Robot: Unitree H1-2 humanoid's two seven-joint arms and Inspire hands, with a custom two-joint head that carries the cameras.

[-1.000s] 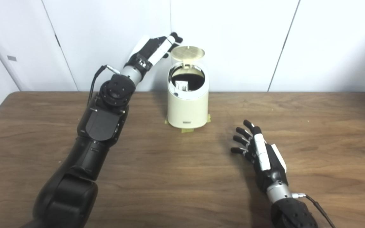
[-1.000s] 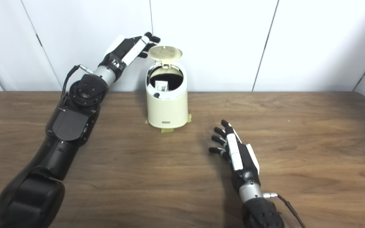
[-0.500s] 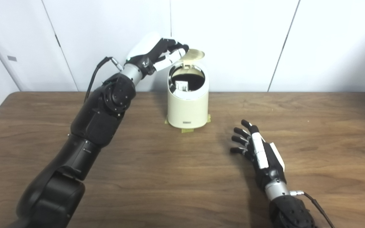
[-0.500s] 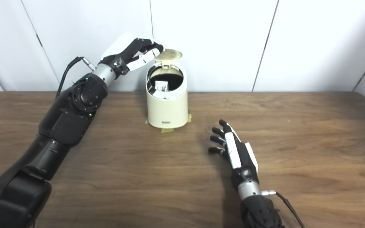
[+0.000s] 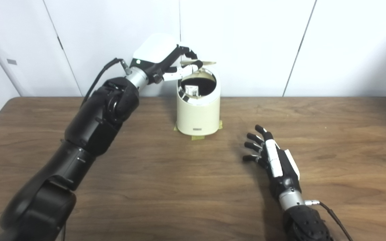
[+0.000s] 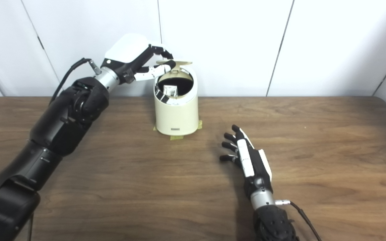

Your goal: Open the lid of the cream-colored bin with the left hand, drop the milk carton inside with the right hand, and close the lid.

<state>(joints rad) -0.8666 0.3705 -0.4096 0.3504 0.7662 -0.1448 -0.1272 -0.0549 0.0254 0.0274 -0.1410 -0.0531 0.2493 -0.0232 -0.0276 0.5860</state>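
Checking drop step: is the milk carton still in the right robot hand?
No: the right robot hand hovers open and empty above the table, and the milk carton sits inside the open bin.

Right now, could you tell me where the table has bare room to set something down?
The brown wooden table is bare right of the cream-colored cylindrical bin, beyond the right robot hand, and along the near edge between both arms. It is crowded at the bin's top, where the left robot hand meets the round cream lid.
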